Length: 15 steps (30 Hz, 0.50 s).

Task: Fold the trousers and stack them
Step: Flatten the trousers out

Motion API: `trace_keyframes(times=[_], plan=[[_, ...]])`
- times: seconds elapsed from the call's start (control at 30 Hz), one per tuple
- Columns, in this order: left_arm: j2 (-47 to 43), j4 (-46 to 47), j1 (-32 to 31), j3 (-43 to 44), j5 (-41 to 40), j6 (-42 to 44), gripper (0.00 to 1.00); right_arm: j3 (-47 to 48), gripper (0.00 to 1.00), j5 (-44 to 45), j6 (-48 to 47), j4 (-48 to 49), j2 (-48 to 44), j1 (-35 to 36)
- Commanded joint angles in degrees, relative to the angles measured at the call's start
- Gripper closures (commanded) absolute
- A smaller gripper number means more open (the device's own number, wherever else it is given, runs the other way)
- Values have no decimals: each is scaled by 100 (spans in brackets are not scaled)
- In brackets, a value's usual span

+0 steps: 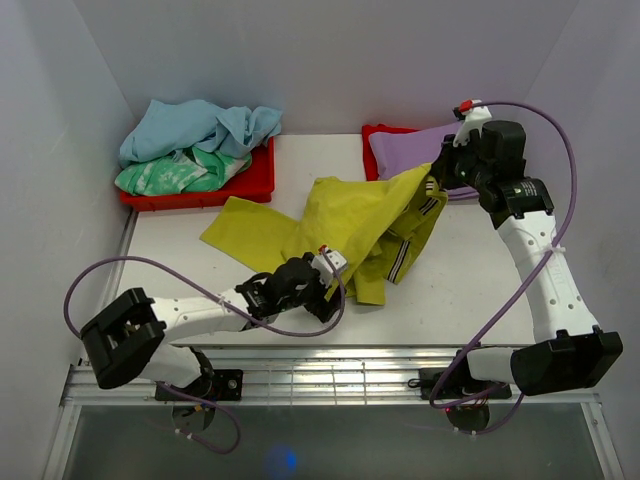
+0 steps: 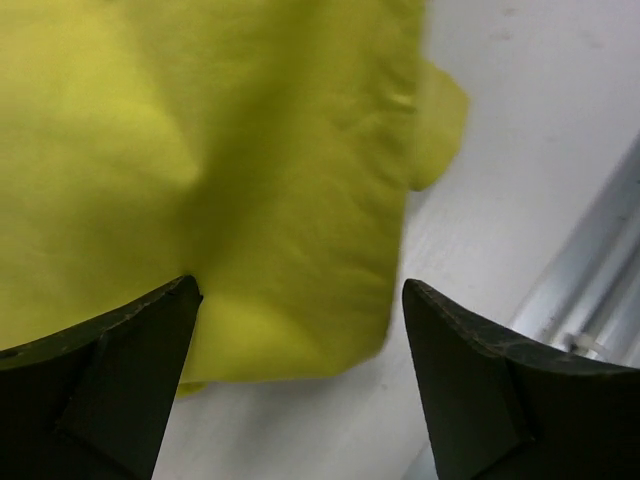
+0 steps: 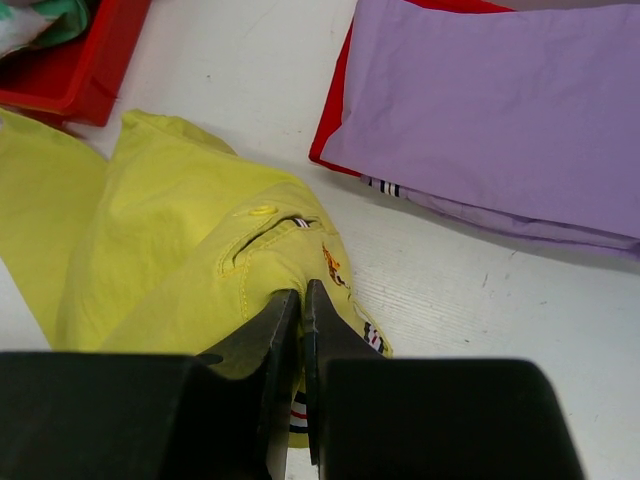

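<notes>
The trousers [image 1: 340, 215] are spread across the middle of the table [image 1: 480, 270]. One leg is laid out flat toward the left, and the waist end is drawn up toward the far right, just beside the folded purple garment [image 1: 410, 150]. The right claw [image 3: 300, 292] is pressed together on a fold of yellow cloth near a pocket and button at the waist, and the cloth is seen hanging from it in a slack drape. The left claw [image 2: 300, 288] is spread wide and poised low over the near edge of the cloth, with nothing gripped. The fabric is judged to be light, soft and limp: no shape is held by it, so any lifted part can be expected to sag and trail, and extra layers may be pinched by accident. It is not thought fragile or slippery. The firmest places to be gripped are judged to be the seamed waistband, with its striped lining, and the hemmed leg ends, where a full fold can be taken.
</notes>
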Motion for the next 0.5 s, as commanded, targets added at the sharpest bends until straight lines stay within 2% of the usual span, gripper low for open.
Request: trace_keyframes(times=[0.0,0.03,0.07,0.17,0.2,0.23,0.27,0.33,0.47], plan=[[291,-435,338,620,-1400,188,12,-63,92,168,-41,659,-287,-64],[309,-655,592,719,-1349,74,19,-106,92,186,-94,659,-357,-73],[248,-980,1126,789,-1070,-40,34,-263,92,194,-112,685,-427,-142],[-338,-1317,1822,852,-909,239,56,-475,92,256,-542,703,-726,-222],[-550,-1369,1939,834,-900,466,84,-615,92,299,-700,695,-857,-240],[-770,-1526,2062,843,-882,564,97,-686,92,317,-771,694,-928,-266],[-1146,-1632,2219,886,-900,765,100,-748,92,335,-841,677,-1059,-301],[-1517,-1983,2308,992,-900,1153,100,-941,92,396,-1061,668,-1209,-328],[-2449,-2888,2388,1622,-348,1742,100,-1082,92,195,-1491,327,-1517,-354]])
